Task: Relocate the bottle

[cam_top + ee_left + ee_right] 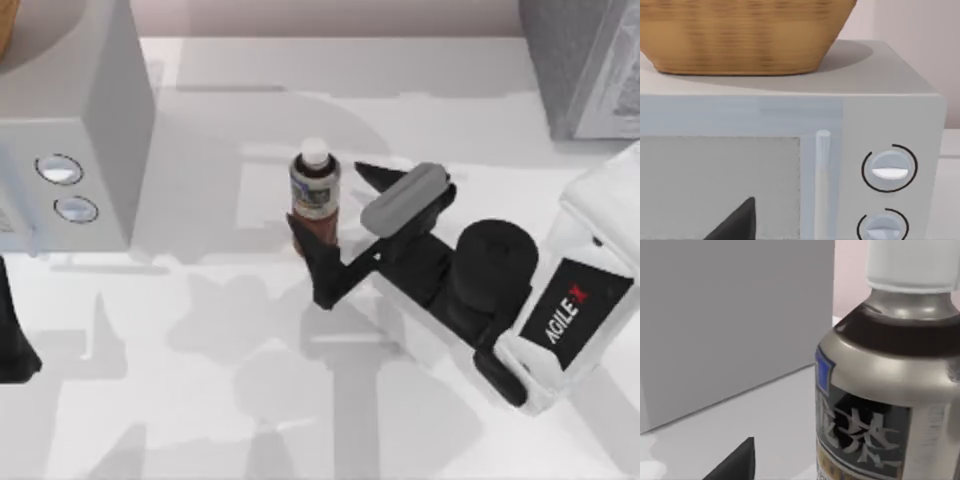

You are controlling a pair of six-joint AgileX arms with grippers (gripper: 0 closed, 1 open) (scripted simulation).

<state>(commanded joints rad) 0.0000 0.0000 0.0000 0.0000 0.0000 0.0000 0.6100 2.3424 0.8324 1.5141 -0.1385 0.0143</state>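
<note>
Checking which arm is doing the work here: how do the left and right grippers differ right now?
The right gripper reaches in from the table's right with fingers spread either side of the bottle; the left gripper is parked at the left edge, facing the microwave with the basket on top. The right gripper is open; the left gripper's state cannot be judged. Both have dark fingers.

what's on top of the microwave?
A woven basket sits on the microwave, toward its back. The basket's inside is out of frame, so its contents cannot be told. The left wrist camera faces the microwave door; the bottle stands apart on the table.
</note>
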